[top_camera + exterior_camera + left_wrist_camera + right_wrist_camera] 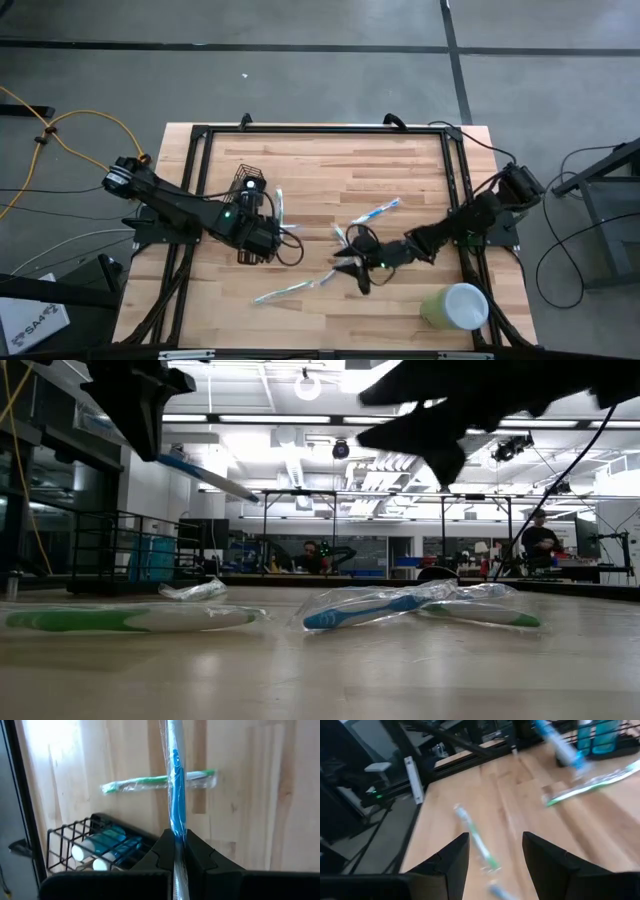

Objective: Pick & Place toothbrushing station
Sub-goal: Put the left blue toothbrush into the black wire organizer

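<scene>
A pale wooden bench filled the overhead view, with a dark arm reaching in from each side.

The left gripper hung above the left half of the bench. Its fingers were pinched shut on a blue toothbrush in clear wrap, which stuck out past the fingertips. In the low view that brush was in the air, tilted, well above the wood.

The toothbrushing station, a small black wire-mesh holder, stood on the left half of the bench just beside the left arm. The left wrist view showed tubes with blue and white on them inside it.

The right gripper hovered near the middle of the bench, its fingers partly open and holding nothing.

Wrapped toothbrushes lay loose on the wood: a green one beyond the held brush, another green one below the right gripper, a blue one towards the right, and one near the front edge.

A pale green cup with a white inside stood upright at the front right corner.

People showed in the room behind the bench.
</scene>
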